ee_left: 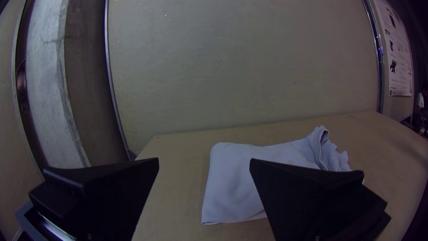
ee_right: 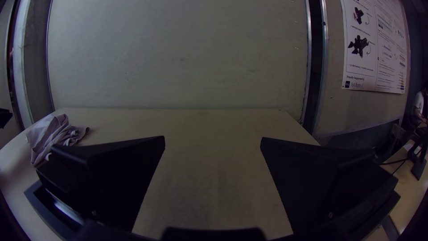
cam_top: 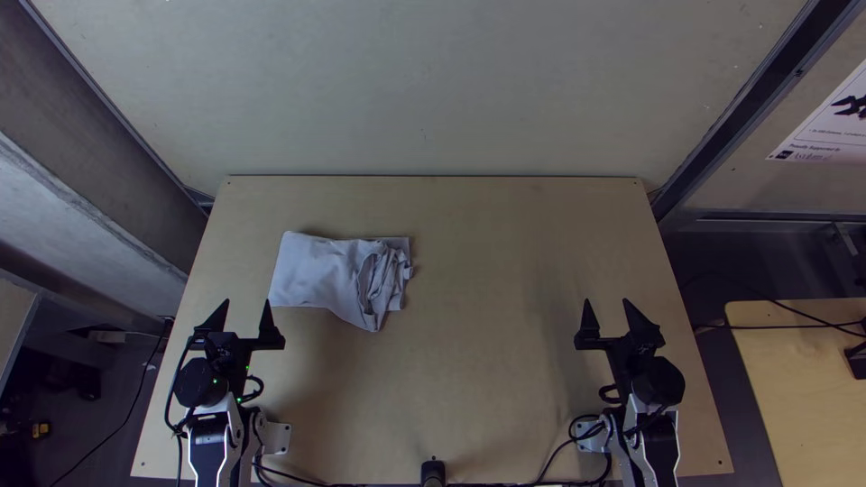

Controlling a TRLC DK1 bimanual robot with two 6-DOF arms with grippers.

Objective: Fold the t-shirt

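T-shirt: we see the t-shirt point(cam_top: 325, 275) lying on the left half of the tabletop point(cam_top: 487, 289), folded into a compact shape; its left part is rather smooth, its right part is bunched in wrinkles.
Left gripper: we find this left gripper point(cam_top: 246, 302) close to the near left corner of the cloth, its two fingers wide apart, with nothing between them.
Right gripper: we see the right gripper point(cam_top: 606, 302) well apart from the cloth, also wide and holding nothing.
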